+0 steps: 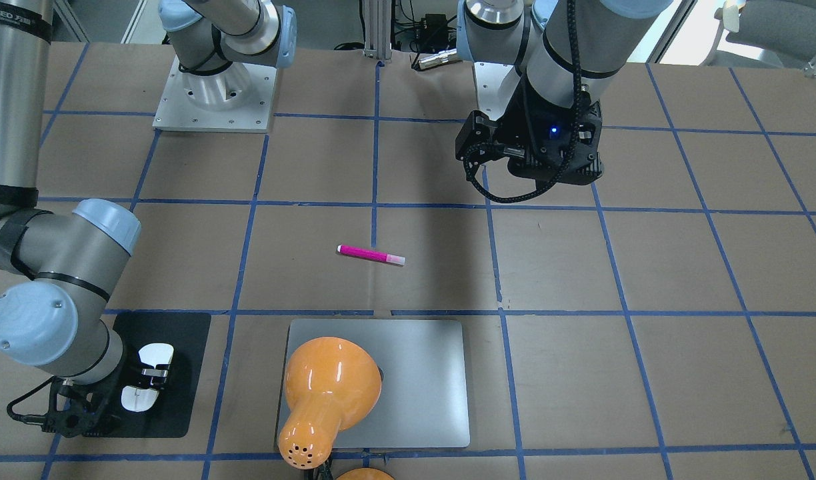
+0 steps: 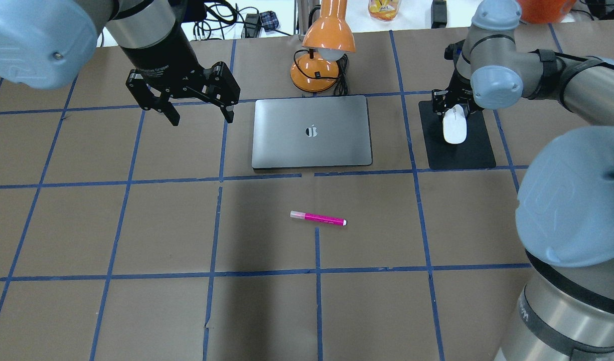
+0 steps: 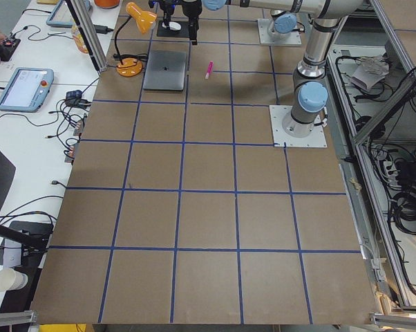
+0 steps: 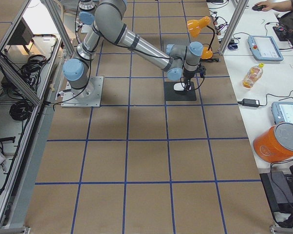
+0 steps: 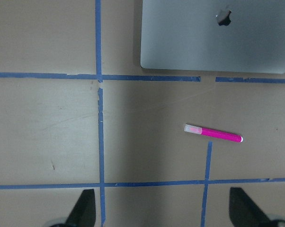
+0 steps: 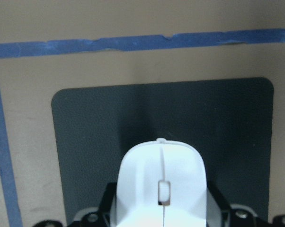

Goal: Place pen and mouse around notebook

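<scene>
One pen [image 2: 317, 219], lengthwise parallel to notebook's [image 2: 287, 145] near edge, lies inboard of spread-open left gripper [image 2: 202, 120]; right gripper [image 1: 155, 373] clasps mouse [image 2: 455, 131].

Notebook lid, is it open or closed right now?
Closed. The notebook lies flat, its silver lid with the logo facing up; no screen or keyboard shows in any view.
</scene>
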`<state>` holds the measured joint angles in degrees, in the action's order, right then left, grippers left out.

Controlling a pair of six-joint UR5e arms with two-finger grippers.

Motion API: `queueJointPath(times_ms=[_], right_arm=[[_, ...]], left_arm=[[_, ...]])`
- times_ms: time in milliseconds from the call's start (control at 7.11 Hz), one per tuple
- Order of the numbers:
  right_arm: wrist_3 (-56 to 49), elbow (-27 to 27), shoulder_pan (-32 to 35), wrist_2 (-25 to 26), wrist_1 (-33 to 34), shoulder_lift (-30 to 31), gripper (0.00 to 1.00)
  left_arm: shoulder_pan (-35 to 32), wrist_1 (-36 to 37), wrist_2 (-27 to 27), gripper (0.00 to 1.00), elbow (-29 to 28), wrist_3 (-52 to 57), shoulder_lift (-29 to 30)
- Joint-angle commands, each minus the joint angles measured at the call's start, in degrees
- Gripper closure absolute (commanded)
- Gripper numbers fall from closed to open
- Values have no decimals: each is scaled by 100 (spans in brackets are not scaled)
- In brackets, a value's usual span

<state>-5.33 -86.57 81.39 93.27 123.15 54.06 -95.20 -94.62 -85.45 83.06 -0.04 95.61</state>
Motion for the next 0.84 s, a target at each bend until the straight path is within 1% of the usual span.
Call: queueJointPath(times_ms=[0, 141, 281, 422, 562, 703], right_arm=[[59, -1, 0, -2, -28, -1, 0], [59, 17, -9, -10, -54, 60, 0], [67, 78, -9, -10, -307, 278, 0], [285, 44, 17, -62, -736, 654, 0], [548, 43, 78, -72, -1271, 1076, 0], [664, 43, 218, -72, -1946, 1602, 0]], left_arm=[[36, 536, -479, 0, -1, 154, -34], [36, 549, -499, 0, 8, 109, -33], [36, 541, -499, 0, 8, -4, -60], [45, 541, -499, 0, -1, -336, -112], [54, 497, -508, 0, 17, -418, -121], [62, 157, -517, 0, -1, -453, -182]])
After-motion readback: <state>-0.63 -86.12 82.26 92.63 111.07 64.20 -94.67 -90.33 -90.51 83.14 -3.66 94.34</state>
